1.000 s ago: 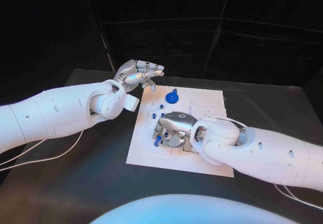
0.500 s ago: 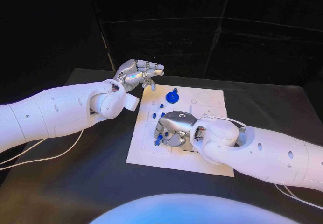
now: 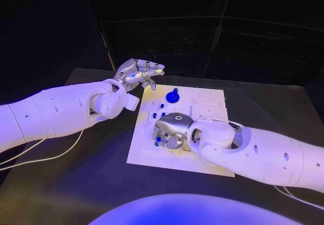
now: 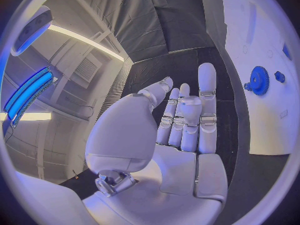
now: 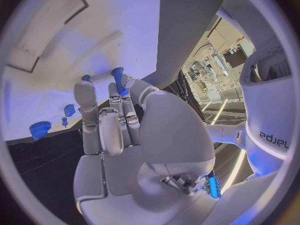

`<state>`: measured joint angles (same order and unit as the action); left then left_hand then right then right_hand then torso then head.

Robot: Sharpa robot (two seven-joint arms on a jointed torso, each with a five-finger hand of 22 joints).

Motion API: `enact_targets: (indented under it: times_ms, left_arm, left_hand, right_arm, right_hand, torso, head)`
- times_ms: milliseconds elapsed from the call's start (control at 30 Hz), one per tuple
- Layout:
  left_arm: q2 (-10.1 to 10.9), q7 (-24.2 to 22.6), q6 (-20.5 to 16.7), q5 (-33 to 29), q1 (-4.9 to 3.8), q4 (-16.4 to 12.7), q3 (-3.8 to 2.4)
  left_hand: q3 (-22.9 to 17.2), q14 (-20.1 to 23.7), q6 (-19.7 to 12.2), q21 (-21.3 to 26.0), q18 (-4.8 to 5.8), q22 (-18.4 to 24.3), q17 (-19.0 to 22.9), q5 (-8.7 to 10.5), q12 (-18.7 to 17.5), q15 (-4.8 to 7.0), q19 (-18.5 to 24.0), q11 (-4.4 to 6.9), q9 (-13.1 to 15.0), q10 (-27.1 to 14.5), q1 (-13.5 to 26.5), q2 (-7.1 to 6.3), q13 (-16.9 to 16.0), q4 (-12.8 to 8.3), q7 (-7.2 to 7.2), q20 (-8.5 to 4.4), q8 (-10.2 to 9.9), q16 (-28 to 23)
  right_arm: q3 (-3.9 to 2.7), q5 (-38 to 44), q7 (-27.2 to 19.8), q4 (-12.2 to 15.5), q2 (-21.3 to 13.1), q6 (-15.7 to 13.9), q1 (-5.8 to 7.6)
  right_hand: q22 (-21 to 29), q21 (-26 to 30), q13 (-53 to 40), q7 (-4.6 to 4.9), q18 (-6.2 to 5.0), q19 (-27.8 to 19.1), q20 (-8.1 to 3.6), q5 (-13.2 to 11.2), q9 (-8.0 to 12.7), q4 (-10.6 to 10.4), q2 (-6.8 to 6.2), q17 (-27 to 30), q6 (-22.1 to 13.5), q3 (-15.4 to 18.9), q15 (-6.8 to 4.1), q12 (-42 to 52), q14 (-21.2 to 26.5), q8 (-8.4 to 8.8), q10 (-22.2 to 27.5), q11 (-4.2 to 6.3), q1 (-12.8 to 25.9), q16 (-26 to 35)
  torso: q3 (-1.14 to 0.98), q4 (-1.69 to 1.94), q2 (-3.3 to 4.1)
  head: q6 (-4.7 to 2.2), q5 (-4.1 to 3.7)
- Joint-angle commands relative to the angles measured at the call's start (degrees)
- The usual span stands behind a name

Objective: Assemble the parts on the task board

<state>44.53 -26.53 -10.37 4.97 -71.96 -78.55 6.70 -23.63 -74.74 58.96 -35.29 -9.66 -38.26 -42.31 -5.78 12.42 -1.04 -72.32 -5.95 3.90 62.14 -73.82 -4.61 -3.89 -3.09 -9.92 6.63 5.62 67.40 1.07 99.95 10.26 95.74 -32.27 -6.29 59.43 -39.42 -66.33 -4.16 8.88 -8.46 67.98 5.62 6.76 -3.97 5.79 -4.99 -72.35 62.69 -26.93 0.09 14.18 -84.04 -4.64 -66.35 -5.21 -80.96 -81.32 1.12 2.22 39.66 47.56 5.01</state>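
Observation:
The white task board (image 3: 209,159) lies mid-table. A blue gear (image 3: 173,97) stands near its far edge, seen too as the gear (image 4: 259,80) in the left wrist view. Small blue pegs (image 3: 154,115) stand along the board's left side. My right hand (image 3: 173,127) reaches down over the board's left middle, and its fingertips close round a blue peg (image 3: 158,139); that peg (image 5: 117,76) pokes up between thumb and fingers. More pegs (image 5: 85,78) and the gear (image 5: 39,130) lie beyond. My left hand (image 3: 138,72) hovers over the board's far left corner, fingers extended and holding nothing.
Black table (image 3: 81,168) surrounds the board, with bare room at left and front. A white cable (image 3: 40,159) trails under my left arm. My right forearm (image 3: 270,157) crosses the board's right edge. Recessed outlines (image 3: 206,99) mark the board's far right part.
My right hand has crept slightly leftward over the board, staying on the peg. The left hand has hardly moved.

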Motion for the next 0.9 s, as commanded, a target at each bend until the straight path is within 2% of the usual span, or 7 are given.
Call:
enact_targets:
  times_ms: [33,167,333,533,667,833,900]
  left_arm:
    - [0.0,-0.3,0.5,-0.2,-0.09,-0.1,-0.04]
    - [0.0,-0.3,0.5,-0.2,-0.09,-0.1,-0.04]
    - [0.0,-0.3,0.5,-0.2,-0.09,-0.1,-0.04]
    - [0.0,-0.3,0.5,-0.2,-0.09,-0.1,-0.04]
    - [0.0,-0.3,0.5,-0.2,-0.09,-0.1,-0.04]
    - [0.2,-0.2,0.6,-0.2,-0.09,-0.2,-0.04]
    - [0.3,-0.2,0.6,-0.2,-0.09,-0.1,-0.04]
  left_hand:
    - [0.3,0.4,-0.2,0.4,-0.79,0.1,0.1,0.20,0.4,0.00,0.3,-0.11,0.0,-0.3,0.2,0.26,-0.1,0.1,-0.17,-0.04,0.2,-0.3]
    - [0.3,0.4,-0.2,0.4,-0.79,0.1,0.1,0.20,0.4,0.00,0.3,-0.11,0.0,-0.3,0.2,0.26,-0.1,0.1,-0.17,-0.04,0.2,-0.3]
    - [0.3,0.4,-0.2,0.4,-0.79,0.1,0.1,0.20,0.4,0.00,0.3,-0.11,0.0,-0.3,0.2,0.26,-0.1,0.1,-0.17,-0.04,0.2,-0.3]
    - [0.3,0.4,-0.2,0.4,-0.79,0.1,0.1,0.20,0.4,0.00,0.3,-0.11,0.0,-0.3,0.2,0.26,-0.1,0.1,-0.17,-0.04,0.2,-0.3]
    - [0.3,0.4,-0.2,0.4,-0.79,0.1,0.1,0.20,0.4,0.00,0.3,-0.11,0.0,-0.3,0.2,0.26,-0.1,0.1,-0.17,-0.04,0.2,-0.3]
    - [0.3,0.4,-0.2,0.4,-0.79,0.1,0.1,0.20,0.4,0.00,0.3,-0.11,0.0,-0.3,0.2,0.26,-0.1,0.1,-0.17,-0.04,0.2,-0.3]
    - [0.3,0.4,-0.2,0.4,-0.79,0.1,0.1,0.20,0.4,0.00,0.3,-0.11,0.0,-0.3,0.2,0.26,-0.1,0.1,-0.17,-0.04,0.2,-0.3]
  right_arm:
    - [0.26,1.7,0.3,0.0,0.3,1.9,-0.06]
    - [0.33,1.7,-0.1,-0.1,0.6,1.6,-0.06]
    - [0.42,1.1,-1.2,-0.3,0.9,0.0,-0.06]
    - [0.49,0.3,-2.0,-0.2,0.8,-2.8,-0.07]
    - [0.50,-0.1,-2.5,0.1,0.3,-5.6,-0.09]
    - [0.51,-1.3,-3.0,1.6,-2.2,-11.5,-0.12]
    - [0.50,-2.6,-3.6,3.0,-4.3,-14.3,-0.11]
  right_hand:
    - [0.2,-0.1,-0.1,0.20,-0.34,-0.6,0.00,0.2,0.1,0.1,-0.27,0.0,0.0,-0.1,-0.31,-0.1,-2.6,0.37,-0.8,0.62,0.4,-0.1]
    - [0.5,0.1,0.2,0.55,-0.36,-0.9,0.19,0.6,0.3,-0.2,-0.88,0.3,-1.1,0.2,0.00,-1.3,-2.5,0.96,0.6,0.23,1.5,0.0]
    - [2.3,1.2,0.7,1.78,-0.54,-2.0,1.31,1.1,0.4,-0.8,-2.73,1.9,-4.8,1.0,1.38,-4.8,-2.1,1.23,6.2,-1.47,3.8,0.9]
    - [4.5,2.7,0.5,1.69,-1.01,-2.9,2.02,0.9,0.3,-1.0,-3.64,3.1,-8.8,4.1,1.77,-5.5,-1.7,1.05,9.6,-1.85,4.7,1.5]
    - [5.8,3.5,0.4,1.59,-1.19,-3.4,2.03,1.0,0.2,-1.2,-3.54,3.6,-9.9,6.1,1.79,-5.2,-1.6,1.04,10.9,-1.77,4.7,1.9]
    - [6.6,4.2,0.3,1.28,-1.24,-3.4,1.98,1.3,0.2,-1.8,-3.74,3.9,-10.9,9.5,1.64,-4.5,-1.5,1.02,12.4,-1.65,5.1,2.1]
    - [6.9,4.5,0.3,1.31,-1.25,-3.3,1.93,1.8,0.1,-2.4,-3.57,4.6,-11.1,11.5,1.61,-3.8,-1.4,0.96,12.8,-1.62,5.1,2.5]
  torso:
    - [0.00,0.00,-0.01]
    - [0.01,0.00,-0.03]
    - [0.01,0.00,-0.02]
    - [0.00,0.02,-0.02]
    - [0.00,-0.02,-0.07]
    - [-0.09,-0.08,-0.09]
    - [-0.02,-0.09,-0.17]
  head:
    - [0.01,0.01]
    - [0.00,-0.07]
    - [-0.08,-0.11]
    - [-0.11,-0.17]
    - [-0.20,-0.19]
    - [-0.36,-0.20]
    - [-0.38,-0.41]
